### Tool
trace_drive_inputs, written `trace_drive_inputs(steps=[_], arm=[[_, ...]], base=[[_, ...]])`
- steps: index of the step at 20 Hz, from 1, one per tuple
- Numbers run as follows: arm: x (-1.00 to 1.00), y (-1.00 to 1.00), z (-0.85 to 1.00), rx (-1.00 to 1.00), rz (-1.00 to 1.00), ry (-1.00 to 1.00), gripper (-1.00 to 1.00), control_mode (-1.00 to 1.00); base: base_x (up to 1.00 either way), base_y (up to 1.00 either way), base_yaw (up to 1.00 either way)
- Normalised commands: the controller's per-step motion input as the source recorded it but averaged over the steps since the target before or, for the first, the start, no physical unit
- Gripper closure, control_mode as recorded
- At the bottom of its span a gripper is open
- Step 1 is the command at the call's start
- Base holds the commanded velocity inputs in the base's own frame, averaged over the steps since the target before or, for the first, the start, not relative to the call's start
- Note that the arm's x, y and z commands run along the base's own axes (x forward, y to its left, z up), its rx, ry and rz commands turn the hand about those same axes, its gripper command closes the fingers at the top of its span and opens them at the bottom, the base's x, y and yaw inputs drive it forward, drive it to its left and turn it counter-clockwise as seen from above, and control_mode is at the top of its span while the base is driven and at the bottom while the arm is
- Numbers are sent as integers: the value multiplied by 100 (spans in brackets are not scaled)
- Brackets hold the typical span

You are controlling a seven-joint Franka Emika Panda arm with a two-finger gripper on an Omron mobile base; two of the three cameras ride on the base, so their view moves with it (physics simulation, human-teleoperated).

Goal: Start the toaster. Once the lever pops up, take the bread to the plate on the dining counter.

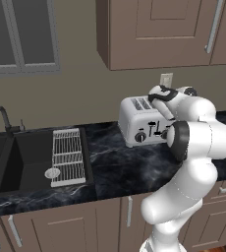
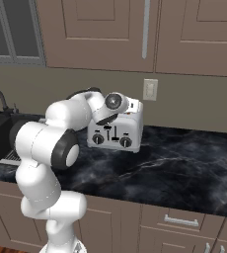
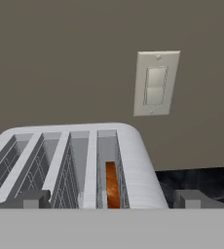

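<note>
Gripper [image 3: 112,199] spread wide, holding nothing — poised right over the toaster [image 1: 140,120], which sits at the counter's [image 2: 174,158] back edge by the wall. The bread [image 3: 112,185] stands deep in the end slot; probably lining up for the lever, hard to say.

one toaster [image 1: 137,123] — four slots — one bread [image 3: 112,185]
</note>
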Motion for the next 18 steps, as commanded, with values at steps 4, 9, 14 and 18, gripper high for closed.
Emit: trace_drive_inputs(steps=[4, 9, 14, 18], arm=[[0, 0, 0, 0, 0, 0, -100, -100], [0, 0, 0, 0, 0, 0, -100, -100], [0, 0, 0, 0, 0, 0, -100, -100], [0, 0, 0, 0, 0, 0, -100, -100]], base=[[0, 0, 0], [0, 0, 0], [0, 0, 0], [0, 0, 0]])
